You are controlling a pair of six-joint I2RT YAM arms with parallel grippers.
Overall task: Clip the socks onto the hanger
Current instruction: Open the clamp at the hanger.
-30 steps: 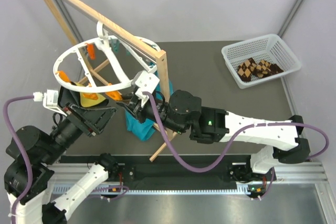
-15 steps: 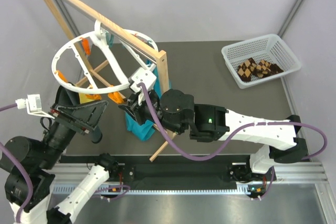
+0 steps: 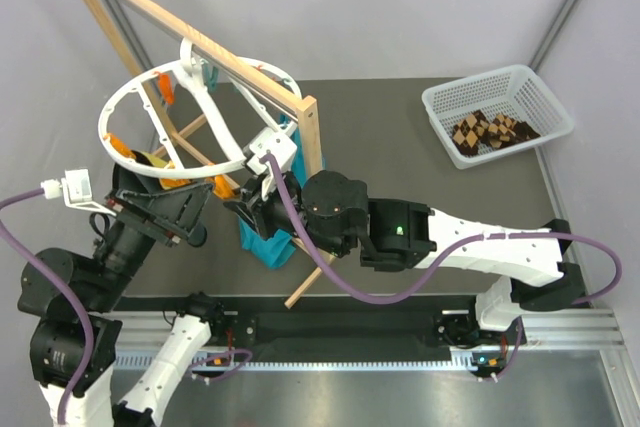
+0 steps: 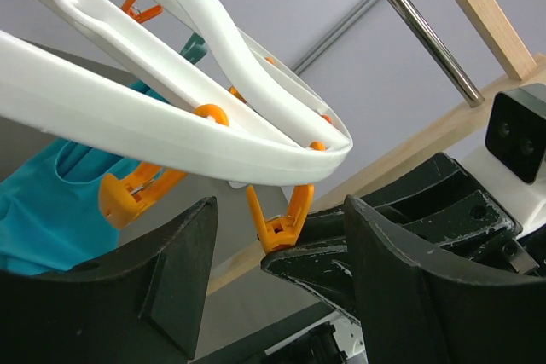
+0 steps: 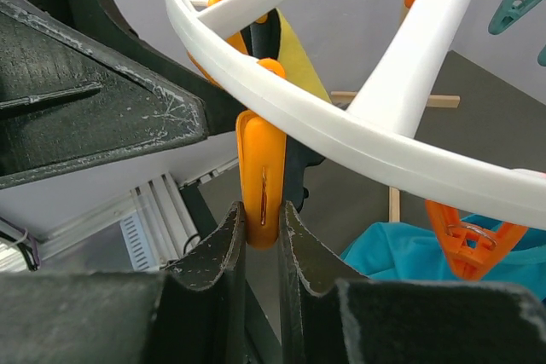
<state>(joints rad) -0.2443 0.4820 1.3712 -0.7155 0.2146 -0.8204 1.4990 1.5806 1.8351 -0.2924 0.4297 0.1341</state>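
While the small brown, dark-brown and tan argyle fabric socks (image 3: 488, 133) lie heaped in the white plastic mesh basket (image 3: 437, 99) at the far right corner of the dark bench (image 3: 400, 147), well apart from both arms, the large white round plastic hanger (image 3: 218, 117) hangs tilted at the far left, beside the pale wooden frame (image 3: 310, 142). The socks show a pattern of small diamonds, and none of them is on the ring. The hanger has a broad flat rim and curved crossbars that run up to a central hook. Small orange clips dangle under the rim, with a teal one on the far side.

The right pincer (image 5: 262, 210) is nearly closed, its fingertips squeezing the lower end of one orange plastic clip (image 5: 260, 168) under the near rim. The left pincer (image 4: 280, 210) stands open and holds nothing. It sits just below the rim, and a clip hangs in the gap between its black fingers (image 4: 175, 253) without touching either.

A plain teal cloth (image 3: 262, 245) hangs below the ring, near the right arm, and a yellow cloth (image 5: 300, 61) shows behind the gripped clip.
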